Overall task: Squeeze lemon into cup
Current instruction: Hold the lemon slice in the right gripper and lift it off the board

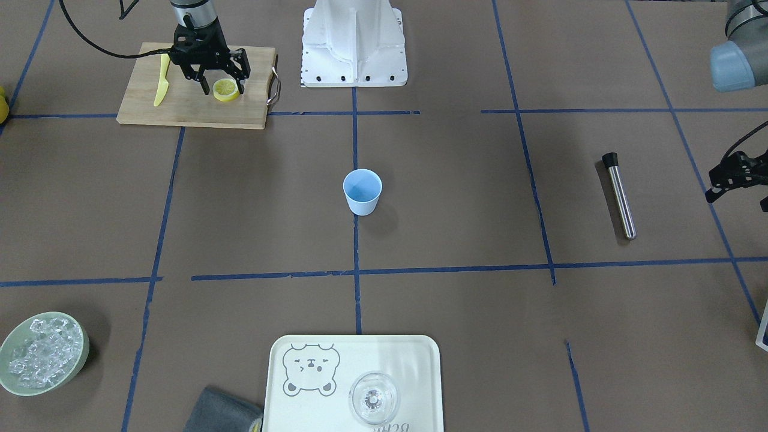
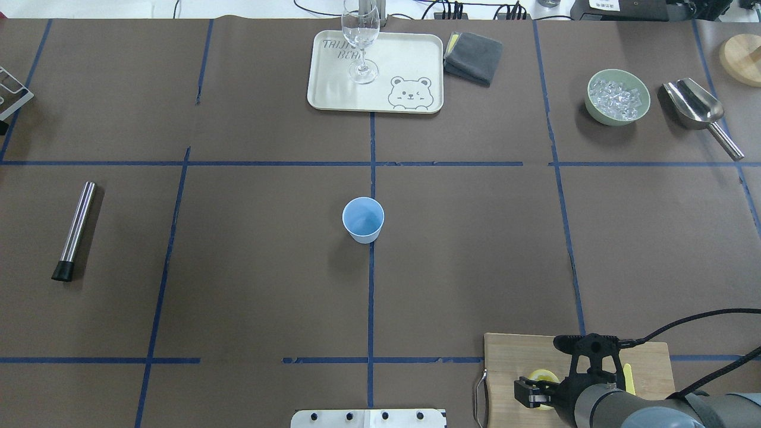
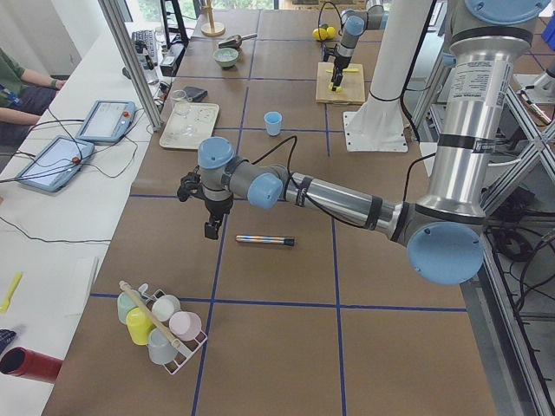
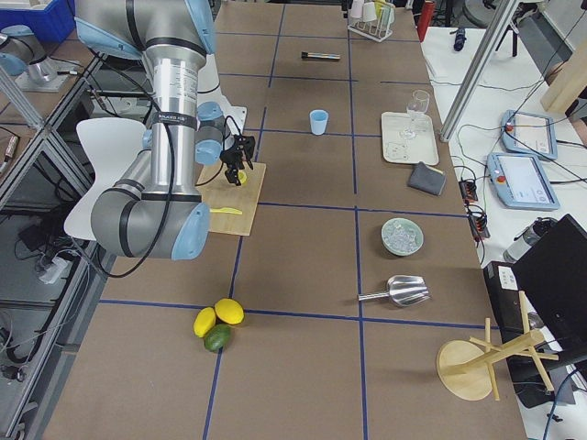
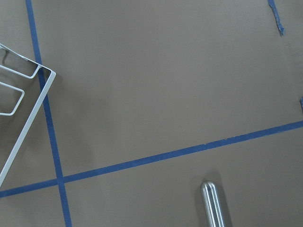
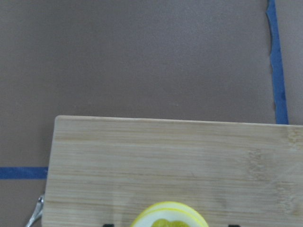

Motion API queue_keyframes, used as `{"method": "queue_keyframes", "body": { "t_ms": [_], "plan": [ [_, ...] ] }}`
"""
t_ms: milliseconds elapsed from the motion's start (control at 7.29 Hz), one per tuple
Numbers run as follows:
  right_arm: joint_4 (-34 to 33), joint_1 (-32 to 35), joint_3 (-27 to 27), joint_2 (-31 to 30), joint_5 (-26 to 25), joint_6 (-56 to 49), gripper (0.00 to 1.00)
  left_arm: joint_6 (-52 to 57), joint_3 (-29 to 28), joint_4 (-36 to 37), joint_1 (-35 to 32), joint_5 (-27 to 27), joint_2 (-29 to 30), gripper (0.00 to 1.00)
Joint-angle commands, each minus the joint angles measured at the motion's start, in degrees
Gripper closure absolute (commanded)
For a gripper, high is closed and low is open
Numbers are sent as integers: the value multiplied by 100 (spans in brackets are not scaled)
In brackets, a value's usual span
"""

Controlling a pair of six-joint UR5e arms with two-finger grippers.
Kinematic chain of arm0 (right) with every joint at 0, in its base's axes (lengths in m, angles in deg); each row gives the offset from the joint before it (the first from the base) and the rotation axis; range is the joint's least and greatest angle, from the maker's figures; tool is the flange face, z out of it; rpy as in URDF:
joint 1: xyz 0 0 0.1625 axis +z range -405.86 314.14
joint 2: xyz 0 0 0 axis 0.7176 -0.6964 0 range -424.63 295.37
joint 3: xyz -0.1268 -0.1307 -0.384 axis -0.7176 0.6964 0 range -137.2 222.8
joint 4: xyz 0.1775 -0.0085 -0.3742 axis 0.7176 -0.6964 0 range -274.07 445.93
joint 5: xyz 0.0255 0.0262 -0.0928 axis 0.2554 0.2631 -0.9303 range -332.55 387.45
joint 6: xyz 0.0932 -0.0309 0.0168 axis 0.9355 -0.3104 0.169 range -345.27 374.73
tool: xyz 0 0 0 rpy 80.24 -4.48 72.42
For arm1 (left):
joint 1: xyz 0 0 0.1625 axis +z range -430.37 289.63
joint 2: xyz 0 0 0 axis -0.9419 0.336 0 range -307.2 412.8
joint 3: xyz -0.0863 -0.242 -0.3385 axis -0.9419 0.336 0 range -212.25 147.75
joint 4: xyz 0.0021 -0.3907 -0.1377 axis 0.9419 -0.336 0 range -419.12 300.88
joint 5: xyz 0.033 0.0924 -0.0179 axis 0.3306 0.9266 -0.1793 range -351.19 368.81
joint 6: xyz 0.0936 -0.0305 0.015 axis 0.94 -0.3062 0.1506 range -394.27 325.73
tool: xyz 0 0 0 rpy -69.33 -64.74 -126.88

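Observation:
A lemon (image 1: 226, 90) slice with yellow rind lies on the wooden cutting board (image 1: 192, 108) at the robot's right. My right gripper (image 1: 222, 87) is lowered over it, open, one finger on each side of the slice. From behind, the lemon (image 2: 542, 378) peeks out past the right gripper (image 2: 537, 392). The right wrist view shows only the lemon's (image 6: 169, 215) top edge at the bottom of the frame. The pale-blue cup (image 1: 362, 192) stands upright and empty at the table's centre (image 2: 363, 220), far from both grippers. My left gripper (image 1: 738, 195) hovers open near the table's left end, holding nothing.
A yellow plastic knife (image 1: 161, 81) lies on the board beside the gripper. A steel muddler (image 1: 619, 195) lies near the left gripper. On the far side are a bear tray (image 1: 420, 360) with a clear glass (image 1: 373, 397), a grey cloth (image 2: 474, 56), a green ice bowl (image 2: 618, 97) and a scoop (image 2: 695, 107).

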Motion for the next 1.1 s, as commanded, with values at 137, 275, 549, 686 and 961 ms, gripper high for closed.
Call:
{"method": "queue_keyframes", "body": {
  "t_ms": [137, 275, 549, 686, 961],
  "plan": [
    [-263, -85, 18, 24, 88, 9, 14, -9, 33, 12, 0, -2, -9, 0],
    [-282, -103, 9, 24, 115, 9, 14, -9, 42, 21, 0, -2, -9, 0],
    [-282, -112, -18, 42, 211, 18, 13, -9, 50, 21, 0, -2, -9, 0],
    [-282, -130, -18, 51, 211, 18, 12, -9, 50, 21, 0, -2, -9, 0],
    [-282, -147, -26, 42, 220, 18, 10, -9, 50, 21, 0, -2, -9, 0]
  ]
}}
